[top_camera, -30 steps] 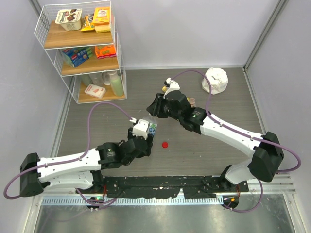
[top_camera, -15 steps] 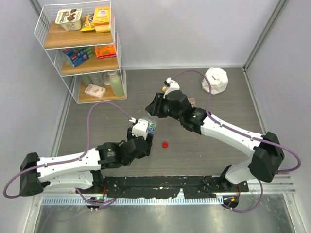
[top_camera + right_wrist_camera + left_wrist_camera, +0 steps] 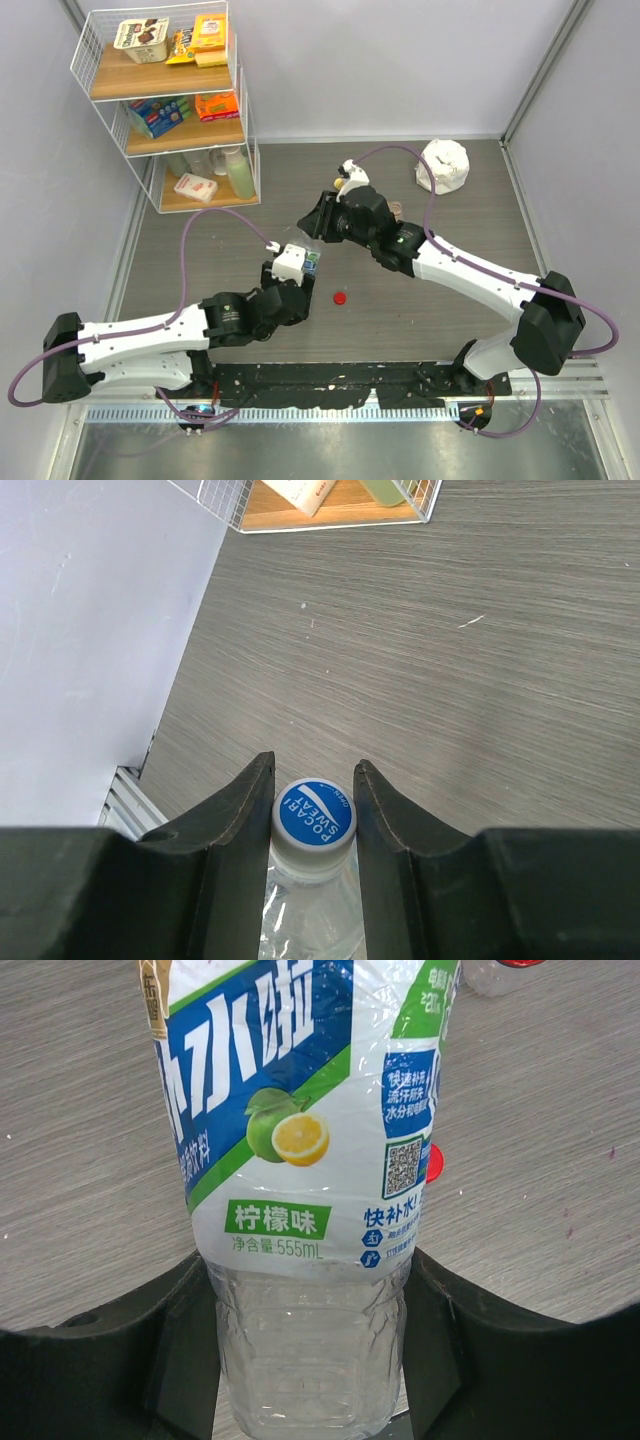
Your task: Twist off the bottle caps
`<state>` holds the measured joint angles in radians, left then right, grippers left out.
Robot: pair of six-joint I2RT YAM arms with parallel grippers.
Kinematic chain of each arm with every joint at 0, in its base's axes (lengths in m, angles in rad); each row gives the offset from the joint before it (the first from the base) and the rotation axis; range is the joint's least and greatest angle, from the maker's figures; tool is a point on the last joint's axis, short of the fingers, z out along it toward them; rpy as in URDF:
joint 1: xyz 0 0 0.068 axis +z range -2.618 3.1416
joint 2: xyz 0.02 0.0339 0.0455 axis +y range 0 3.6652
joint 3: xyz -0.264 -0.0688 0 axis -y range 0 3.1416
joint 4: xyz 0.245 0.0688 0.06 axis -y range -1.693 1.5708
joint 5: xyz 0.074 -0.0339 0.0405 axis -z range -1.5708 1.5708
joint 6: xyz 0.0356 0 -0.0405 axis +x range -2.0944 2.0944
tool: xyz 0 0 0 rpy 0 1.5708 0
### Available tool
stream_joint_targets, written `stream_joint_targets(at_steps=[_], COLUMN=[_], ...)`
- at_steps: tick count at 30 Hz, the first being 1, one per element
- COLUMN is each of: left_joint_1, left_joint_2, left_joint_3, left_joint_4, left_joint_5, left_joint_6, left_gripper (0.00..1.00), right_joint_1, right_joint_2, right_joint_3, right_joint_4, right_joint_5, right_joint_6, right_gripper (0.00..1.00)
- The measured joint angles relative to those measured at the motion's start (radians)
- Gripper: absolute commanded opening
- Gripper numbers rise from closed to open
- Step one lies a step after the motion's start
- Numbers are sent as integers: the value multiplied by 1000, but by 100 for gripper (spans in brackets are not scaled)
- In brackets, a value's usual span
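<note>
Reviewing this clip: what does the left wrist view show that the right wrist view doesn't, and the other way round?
Only the left wrist: the left gripper, jaws clamped on the lower body of the lime-labelled bottle, a loose red cap on the table behind it, and a second clear bottle at the top edge. Only the right wrist: the right gripper, jaws closed on a blue cap, plus the wire shelf and the wall. Both: the grey wood-grain table and a clear bottle, apparently the same one.
</note>
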<state>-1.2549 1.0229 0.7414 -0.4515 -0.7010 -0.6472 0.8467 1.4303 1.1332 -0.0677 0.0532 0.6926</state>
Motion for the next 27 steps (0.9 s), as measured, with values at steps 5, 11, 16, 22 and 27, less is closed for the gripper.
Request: stream_joint_targets(at_steps=[5,11,16,22,27], left_joint_1=[-3,-8,-8,-11,-12], left_joint_2=[1,0,-19,-99,-178], left_joint_3=[1,1,0,-25,-85], left_joint_4=[-14,-24,-19,54,169], left_joint_5=[-8,-8,16,101,193], left_joint_6=[0,0,2,20,49], left_gripper=[0,0,0,0,0], right_joint_1=[-3,-31,-75,-169,-196], right_joint_2=[-1,-18,-46,-106,-142], right_joint_3=[-19,-87,-161,-278,-314], right_joint_4=[35,140,263,474,575], right_joint_5=[-20,-113,-241,-464,-588], right_joint_6=[0,-3,-5,45,56], right_gripper=[2,2,2,2,2])
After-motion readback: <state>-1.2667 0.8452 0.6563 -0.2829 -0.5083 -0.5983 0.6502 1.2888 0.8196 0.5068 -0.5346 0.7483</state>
